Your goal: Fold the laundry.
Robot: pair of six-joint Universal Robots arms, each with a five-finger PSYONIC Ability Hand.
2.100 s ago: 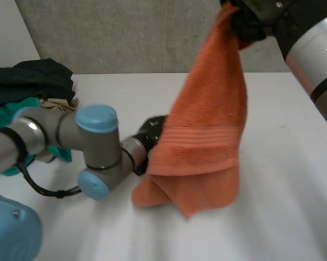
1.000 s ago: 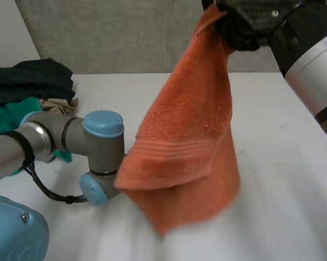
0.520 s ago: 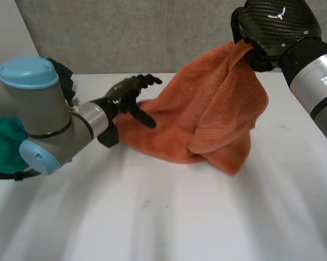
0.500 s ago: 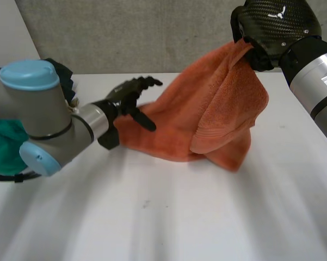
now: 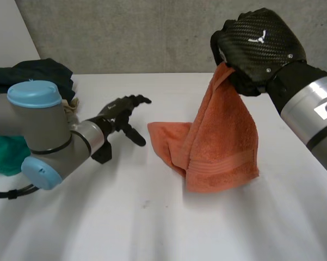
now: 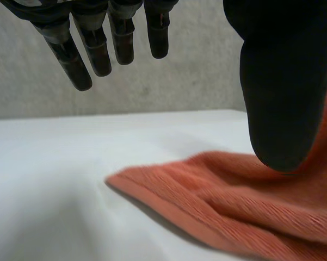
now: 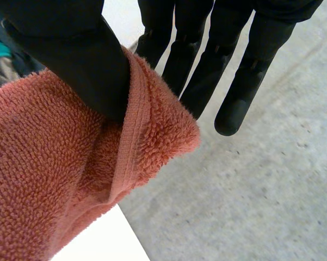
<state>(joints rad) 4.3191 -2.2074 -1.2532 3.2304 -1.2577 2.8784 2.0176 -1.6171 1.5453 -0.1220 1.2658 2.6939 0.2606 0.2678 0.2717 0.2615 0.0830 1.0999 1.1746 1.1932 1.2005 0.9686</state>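
Upper right, the right hand pinches a corner of the orange towel — the rest hangs to the white table at centre. Centre left, the left hand is spread, near the towel but apart.

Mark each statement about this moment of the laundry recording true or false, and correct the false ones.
1. The right hand holds the orange towel up by one edge, pinched under its thumb. True.
2. The left hand grips the orange towel's lower corner. False: its fingers are straight and it holds nothing; it hovers beside that corner, apart from it.
3. The orange towel hangs wholly clear of the table. False: its lower part lies on the table.
4. A pile of clothes lies at the far side of the table, behind the left arm. True.
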